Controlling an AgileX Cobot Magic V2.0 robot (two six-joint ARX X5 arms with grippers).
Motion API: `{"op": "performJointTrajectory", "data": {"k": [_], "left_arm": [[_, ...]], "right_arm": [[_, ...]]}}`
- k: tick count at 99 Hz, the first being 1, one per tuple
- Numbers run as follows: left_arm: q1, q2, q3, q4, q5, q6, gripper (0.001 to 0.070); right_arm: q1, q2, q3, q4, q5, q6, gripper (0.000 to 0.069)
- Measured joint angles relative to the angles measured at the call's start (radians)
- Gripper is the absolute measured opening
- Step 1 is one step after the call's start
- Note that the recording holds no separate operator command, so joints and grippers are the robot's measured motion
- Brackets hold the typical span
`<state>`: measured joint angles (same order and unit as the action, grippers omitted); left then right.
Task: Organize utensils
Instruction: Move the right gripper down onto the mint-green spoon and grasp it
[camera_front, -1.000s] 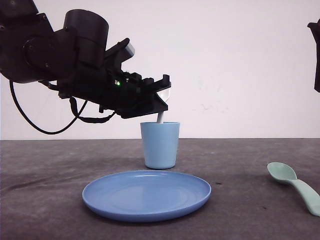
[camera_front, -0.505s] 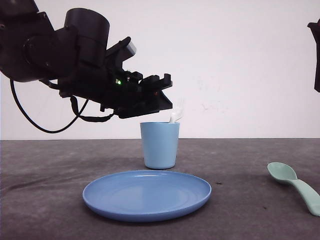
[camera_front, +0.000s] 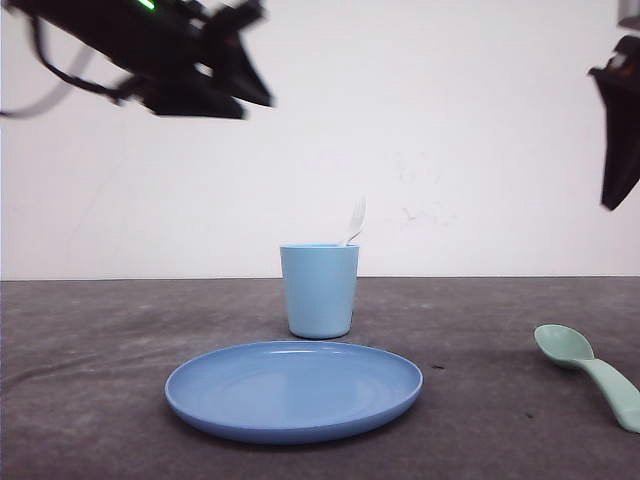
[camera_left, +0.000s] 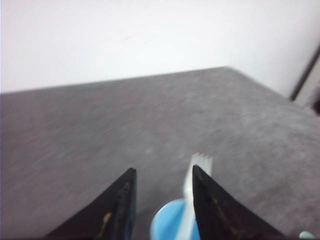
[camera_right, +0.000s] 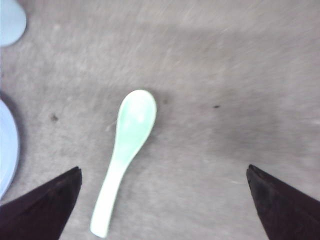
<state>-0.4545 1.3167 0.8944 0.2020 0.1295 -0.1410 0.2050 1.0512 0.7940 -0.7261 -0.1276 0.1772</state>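
Note:
The white fork (camera_front: 356, 218) stands in the light blue cup (camera_front: 320, 290), tines up above the rim. My left gripper (camera_front: 250, 85) hangs high above and to the left of the cup, blurred. In the left wrist view it is open (camera_left: 162, 172), with the fork (camera_left: 198, 165) and the cup (camera_left: 172, 226) far below it. The mint-green spoon (camera_front: 590, 372) lies flat on the table at the right. High above the spoon, my right gripper (camera_front: 612, 195) is wide open (camera_right: 164, 170), and the spoon (camera_right: 127, 145) lies between its spread fingers.
A round blue plate (camera_front: 293, 390) sits in front of the cup, near the table's front. Its edge (camera_right: 7, 150) lies left of the spoon in the right wrist view. The dark grey table (camera_front: 480, 320) ends at a white wall behind.
My left gripper has let go of the fork and risen up and to the left. The fork stays standing in the cup. The right gripper has shifted slightly into view.

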Motion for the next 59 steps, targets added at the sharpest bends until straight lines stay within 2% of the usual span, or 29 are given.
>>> {"op": "performJointTrajectory", "data": {"k": [13, 32, 45, 59], "left_arm": [[0.088, -0.142, 0.0, -0.164, -0.015, -0.016, 0.0196], [0.195, -0.27, 0.0, -0.357, -0.099, -0.017, 0.0196], [0.237, -0.277, 0.0, -0.446, -0.108, -0.011, 0.0196], [0.238, -0.276, 0.0, -0.484, -0.108, -0.009, 0.0196]], "right_arm": [[0.044, 0.076, 0.0, 0.044, 0.017, 0.039, 0.0666], [0.103, 0.17, 0.0, 0.119, 0.044, 0.114, 0.0665], [0.148, 0.23, 0.0, 0.159, 0.102, 0.162, 0.0629], [0.185, 0.288, 0.0, 0.199, 0.137, 0.203, 0.0606]]}}
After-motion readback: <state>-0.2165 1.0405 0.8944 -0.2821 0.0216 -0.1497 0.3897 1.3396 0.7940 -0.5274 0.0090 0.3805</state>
